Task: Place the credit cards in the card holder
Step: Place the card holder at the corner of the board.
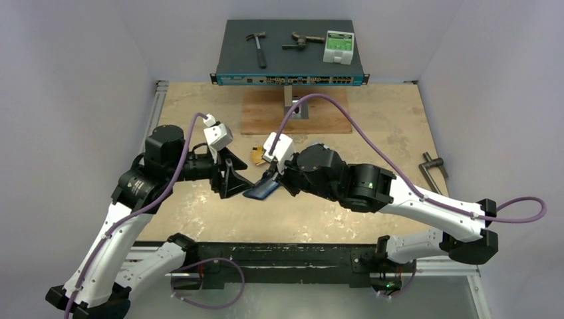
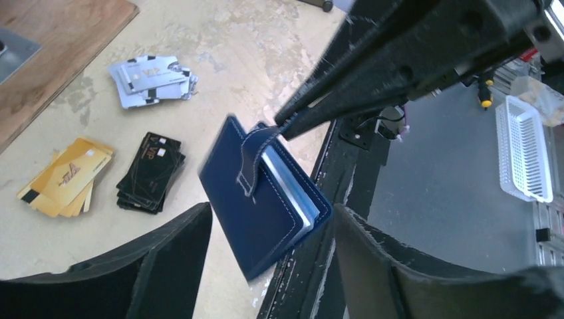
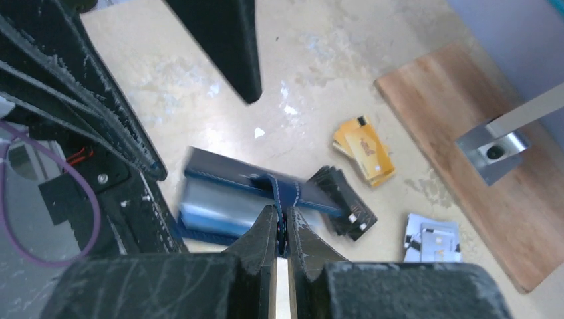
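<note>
The right hand [image 3: 281, 229] is clamped on the snap tab [image 2: 251, 156] of the blue card holder [image 2: 259, 219], at the frame centre. The left hand [image 1: 239, 181] stands apart. At the left, the silver cards [image 2: 151, 80] and black cards [image 2: 151, 173] read "VIP".

robot lab workcell, plain booth walls [image 1: 80, 80], hammer [image 1: 258, 50], network switch [image 1: 290, 78], clamp [image 1: 433, 165] on table [image 1: 379, 126]

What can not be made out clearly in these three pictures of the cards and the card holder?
Top view: black cards and silver cards do not show, seemingly behind the right arm.
Right wrist view: card holder is blurred; how many cards its pockets hold is unclear.
Left wrist view: cards overlap in piles, so counts are hidden; their fine print is too small.
</note>
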You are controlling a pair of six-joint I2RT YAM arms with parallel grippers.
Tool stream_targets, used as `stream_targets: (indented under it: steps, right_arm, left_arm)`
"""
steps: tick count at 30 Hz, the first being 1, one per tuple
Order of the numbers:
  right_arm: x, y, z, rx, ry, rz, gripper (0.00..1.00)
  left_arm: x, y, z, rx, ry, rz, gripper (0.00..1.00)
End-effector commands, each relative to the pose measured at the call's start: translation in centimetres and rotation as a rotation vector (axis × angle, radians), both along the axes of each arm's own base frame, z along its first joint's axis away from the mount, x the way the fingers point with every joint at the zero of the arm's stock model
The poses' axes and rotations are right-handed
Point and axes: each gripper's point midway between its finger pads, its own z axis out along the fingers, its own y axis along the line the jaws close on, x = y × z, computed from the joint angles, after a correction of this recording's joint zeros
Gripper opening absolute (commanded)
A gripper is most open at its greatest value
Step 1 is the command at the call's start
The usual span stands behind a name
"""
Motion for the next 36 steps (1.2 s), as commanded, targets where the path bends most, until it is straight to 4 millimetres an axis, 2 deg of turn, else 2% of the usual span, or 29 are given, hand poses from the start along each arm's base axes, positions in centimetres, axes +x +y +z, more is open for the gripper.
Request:
stream_targets:
  steps: [1,4,7,8,10,12,13,18,21,26,30,33,36]
  right_arm:
    - [-0.8,-0.4,-4.0,-0.075,0.114,-0.019,0.0]
    - [-1.6,-0.8,-7.9,-0.134,0.216,-0.038,0.0]
    - [-2.7,-1.6,-13.0,-0.243,0.359,-0.066,0.0]
    - [-3.2,-1.9,-15.3,-0.303,0.415,-0.076,0.0]
    - [-4.3,-2.1,-18.3,-0.381,0.506,-0.076,0.0]
    - [-5.1,-1.9,-20.3,-0.421,0.573,-0.08,0.0]
    - [-5.1,-1.6,-20.7,-0.423,0.596,-0.089,0.0]
    - [-4.3,0.1,-20.1,-0.335,0.808,-0.071,0.0]
    - [-3.5,1.5,-18.3,-0.224,0.951,-0.021,0.0]
    - [-2.5,4.4,-13.8,-0.047,1.105,0.106,0.0]
    - [-2.9,6.4,-11.8,0.025,1.207,0.175,0.0]
    - [-3.0,7.9,-9.6,0.184,1.312,0.248,0.0]
    - [-2.6,7.5,-9.5,0.307,1.453,0.228,0.0]
  left_arm:
    - [1.6,1.1,-1.3,0.092,-0.008,0.081,0.74]
    - [2.3,2.1,-2.7,0.156,-0.024,0.11,0.79]
    - [2.8,3.5,-4.9,0.23,-0.008,0.147,0.8]
    - [3.0,3.9,-5.6,0.25,-0.001,0.153,0.8]
    - [2.9,4.8,-7.0,0.291,0.037,0.157,0.8]
    - [2.6,5.7,-7.7,0.324,0.07,0.149,0.8]
    - [2.0,6.1,-8.0,0.328,0.095,0.138,0.8]
    - [-0.9,7.3,-8.2,0.346,0.175,0.028,0.8]
    - [-2.2,7.6,-8.0,0.31,0.191,-0.015,0.8]
    - [-4.6,7.5,-7.2,0.247,0.142,-0.088,0.81]
    - [-5.9,7.1,-6.8,0.207,0.127,-0.14,0.8]
    - [-6.6,6.6,-6.2,0.161,0.109,-0.2,0.79]
    - [-6.7,6.3,-6.1,0.14,0.069,-0.249,0.78]
